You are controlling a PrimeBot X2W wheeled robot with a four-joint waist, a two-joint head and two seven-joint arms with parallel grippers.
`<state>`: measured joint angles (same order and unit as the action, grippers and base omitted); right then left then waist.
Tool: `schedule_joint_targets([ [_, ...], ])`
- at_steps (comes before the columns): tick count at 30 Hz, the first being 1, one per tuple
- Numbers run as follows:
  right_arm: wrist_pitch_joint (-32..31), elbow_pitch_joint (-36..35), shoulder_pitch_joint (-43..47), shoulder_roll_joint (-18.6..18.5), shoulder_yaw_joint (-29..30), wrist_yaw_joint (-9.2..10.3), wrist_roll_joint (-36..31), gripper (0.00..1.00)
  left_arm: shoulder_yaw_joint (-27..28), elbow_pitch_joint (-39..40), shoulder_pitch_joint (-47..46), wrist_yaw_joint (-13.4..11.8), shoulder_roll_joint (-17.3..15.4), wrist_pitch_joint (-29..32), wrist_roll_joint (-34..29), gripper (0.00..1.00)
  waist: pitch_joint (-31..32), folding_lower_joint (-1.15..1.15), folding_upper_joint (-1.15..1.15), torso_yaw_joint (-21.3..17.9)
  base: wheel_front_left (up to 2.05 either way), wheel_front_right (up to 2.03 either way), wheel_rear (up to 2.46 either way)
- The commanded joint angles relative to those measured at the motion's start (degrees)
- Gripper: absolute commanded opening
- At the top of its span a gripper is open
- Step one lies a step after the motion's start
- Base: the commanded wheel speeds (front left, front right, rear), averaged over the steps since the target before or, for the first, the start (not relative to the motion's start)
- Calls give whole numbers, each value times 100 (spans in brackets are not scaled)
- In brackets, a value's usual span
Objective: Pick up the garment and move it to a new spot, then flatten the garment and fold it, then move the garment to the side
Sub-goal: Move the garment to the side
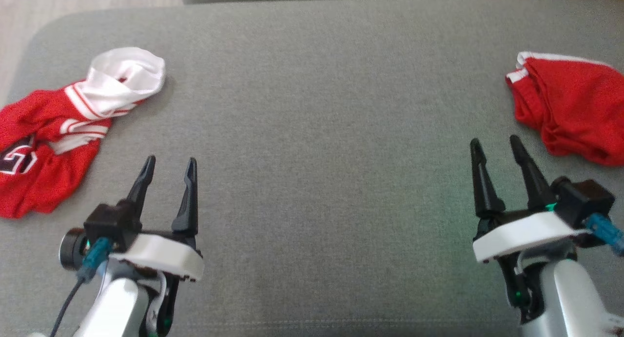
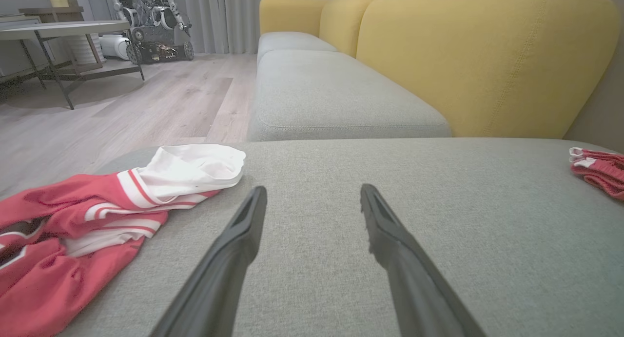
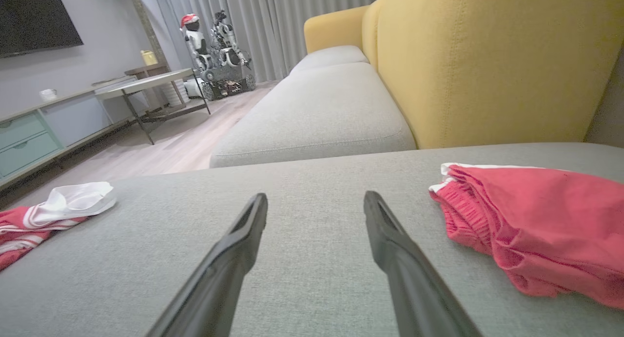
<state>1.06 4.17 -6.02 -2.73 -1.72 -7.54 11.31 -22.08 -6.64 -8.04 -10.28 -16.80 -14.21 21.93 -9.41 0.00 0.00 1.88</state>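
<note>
A wide grey cushion [image 1: 331,108] fills most of the head view, and two garments lie on it, far from each other. At the left edge of the frame is a crumpled red and white jersey [image 1: 53,127]; its white part is turned up toward the upper right, and some dark lettering shows at the far left. At the right edge, a little higher, lies a bunched pair of red shorts [image 1: 570,108] with a thin white trim. I cannot tell which of the two is the garment to be moved.

The left gripper [image 1: 170,159] is at the lower left of the frame, beside the jersey but not touching it. Its two dark fingers stand wide apart with nothing between them. The right gripper [image 1: 495,141] is at the lower right, just below the shorts and apart from them, also spread wide and holding nothing.

In the left wrist view, a yellow backrest [image 2: 477,59] is at the upper right and a wooden floor [image 2: 146,98] at the upper left.
</note>
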Motion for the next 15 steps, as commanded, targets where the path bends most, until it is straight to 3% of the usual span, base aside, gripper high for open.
schedule_joint_targets([
  [1, 95, -174, -35, -16, -177, 5, 40, 100, 187, 203, -93, -51, -172, -24, 10, 100, 149, 0, 0, 109, 0, 0, 0],
  [15, 39, -307, 663, -15, -63, 5, 19, 100, -21, 338, 435, -190, -295, 153, -66, 100, 827, 0, 0, 121, 0, 0, 0],
])
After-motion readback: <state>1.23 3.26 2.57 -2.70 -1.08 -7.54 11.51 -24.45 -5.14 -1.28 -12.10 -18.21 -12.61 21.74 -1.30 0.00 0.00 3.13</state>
